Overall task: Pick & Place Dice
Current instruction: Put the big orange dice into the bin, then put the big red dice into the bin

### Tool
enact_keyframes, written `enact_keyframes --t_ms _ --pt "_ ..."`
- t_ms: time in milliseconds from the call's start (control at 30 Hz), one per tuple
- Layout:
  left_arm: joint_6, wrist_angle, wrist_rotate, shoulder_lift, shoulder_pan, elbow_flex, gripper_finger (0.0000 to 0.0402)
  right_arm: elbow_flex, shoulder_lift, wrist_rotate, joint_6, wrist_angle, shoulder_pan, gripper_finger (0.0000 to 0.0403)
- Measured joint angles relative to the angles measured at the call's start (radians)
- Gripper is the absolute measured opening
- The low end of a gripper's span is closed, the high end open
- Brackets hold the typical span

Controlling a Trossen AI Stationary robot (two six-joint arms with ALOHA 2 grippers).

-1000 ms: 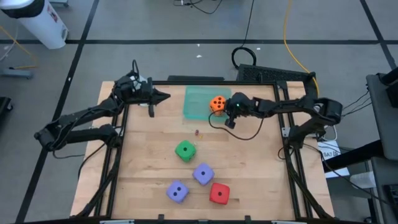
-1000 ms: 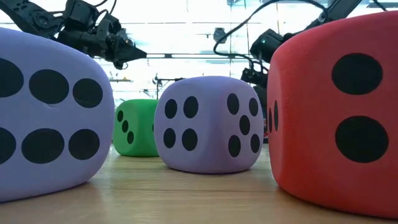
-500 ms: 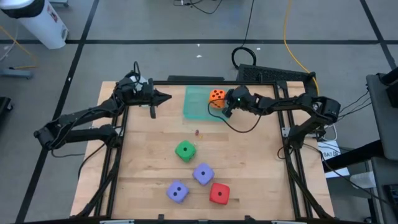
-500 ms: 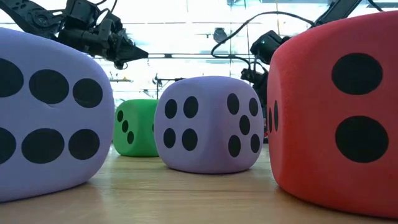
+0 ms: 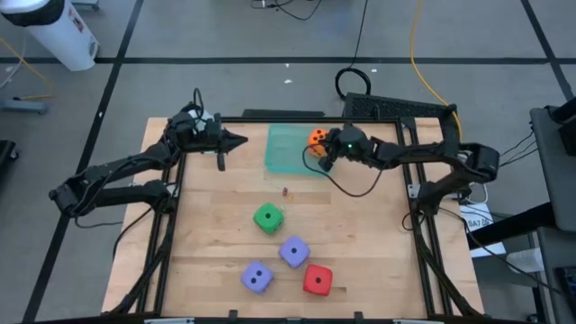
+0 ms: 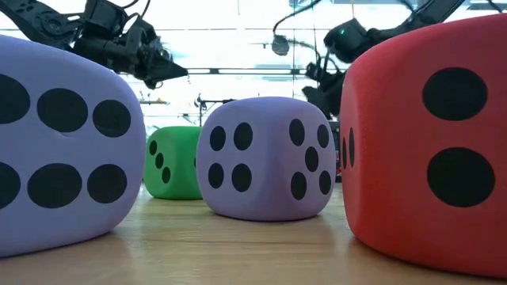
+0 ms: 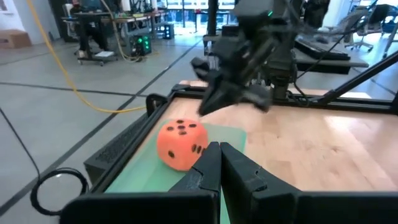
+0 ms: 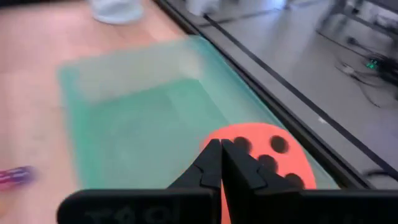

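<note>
High view: orange die point(image 5: 316, 138) sits on the green tray point(image 5: 286, 148), free of the right pincer point(image 5: 322, 162), whose fingers are closed just beside it. Left pincer point(image 5: 238, 140), also closed, hovers near the tray's other edge; the other dice lie well away from the tray.

In the high view, the right pincer point(image 5: 321, 155) is covering part of the orange die point(image 5: 316, 138); in the low view, frame edges are cropping the red die point(image 6: 428, 142).

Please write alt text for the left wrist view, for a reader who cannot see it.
An orange die sits on a green tray, with the right end effector above it. The left end effector, fingers together, points at it.
</note>
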Motion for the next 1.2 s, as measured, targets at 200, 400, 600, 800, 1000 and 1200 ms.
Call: enact_keyframes --t_ms 200,400,600,800,1000,1200 --pt "0.001 -0.024 -0.001 0.000 0.035 0.000 0.0006 -0.013 -0.136 -0.146 -0.003 0.003 0.073 0.0000" --pt "-0.006 -0.001 0.003 0.000 0.037 0.000 0.0006 -0.135 -0.257 -0.183 0.017 0.025 0.167 0.0000" --pt "0.014 0.002 0.003 0.000 0.034 0.000 0.0005 -0.320 -0.309 -0.161 0.110 0.188 0.249 0.0000" --pt "0.017 0.008 0.003 0.000 0.033 0.000 0.0005 -0.408 -0.326 -0.049 0.145 0.272 0.313 0.0000" --pt "0.036 0.005 -0.001 -0.007 0.035 0.000 0.0005 -0.416 -0.326 -0.050 0.148 0.244 0.335 0.0000" --pt "0.069 -0.131 -0.060 -0.103 0.050 0.000 0.0005 -0.417 -0.326 -0.058 0.170 0.142 0.360 0.0000"
